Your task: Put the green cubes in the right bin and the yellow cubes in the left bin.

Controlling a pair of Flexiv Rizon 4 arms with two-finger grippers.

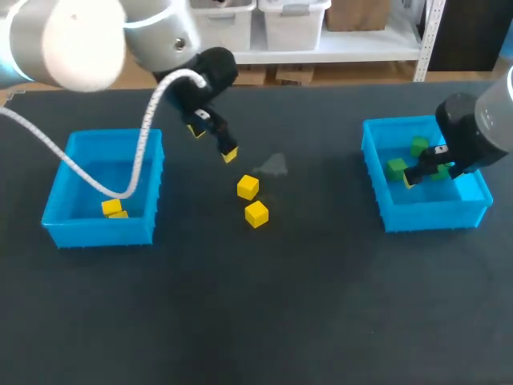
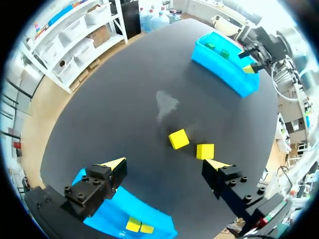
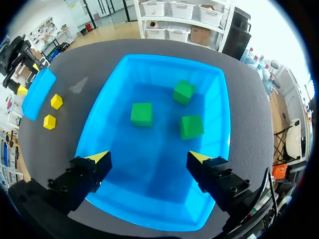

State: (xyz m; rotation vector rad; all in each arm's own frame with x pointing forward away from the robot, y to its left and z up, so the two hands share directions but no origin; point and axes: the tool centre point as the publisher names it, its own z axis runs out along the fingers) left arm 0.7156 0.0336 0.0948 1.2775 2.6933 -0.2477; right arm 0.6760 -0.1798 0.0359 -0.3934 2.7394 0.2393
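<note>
Two yellow cubes (image 1: pixel 248 187) (image 1: pixel 256 213) lie on the dark table near the middle. My left gripper (image 1: pixel 213 143) hangs open just behind and to the left of them. From the left wrist view, both cubes (image 2: pixel 178 139) (image 2: pixel 205 151) are ahead of the open fingers (image 2: pixel 166 164), nearer the one finger, untouched. The left blue bin (image 1: pixel 96 233) holds two yellow cubes (image 1: pixel 112 207). My right gripper (image 1: pixel 425 167) is open over the right blue bin (image 1: pixel 433 215). In the right wrist view three green cubes (image 3: pixel 142 114) (image 3: pixel 184 92) (image 3: pixel 191 126) lie on that bin's floor (image 3: pixel 149 169), ahead of the empty fingers (image 3: pixel 148 157).
A pale smudge (image 1: pixel 275 164) marks the table behind the loose yellow cubes. My left arm's white cable (image 1: pixel 144 136) loops down over the left bin. The front half of the table is bare dark surface.
</note>
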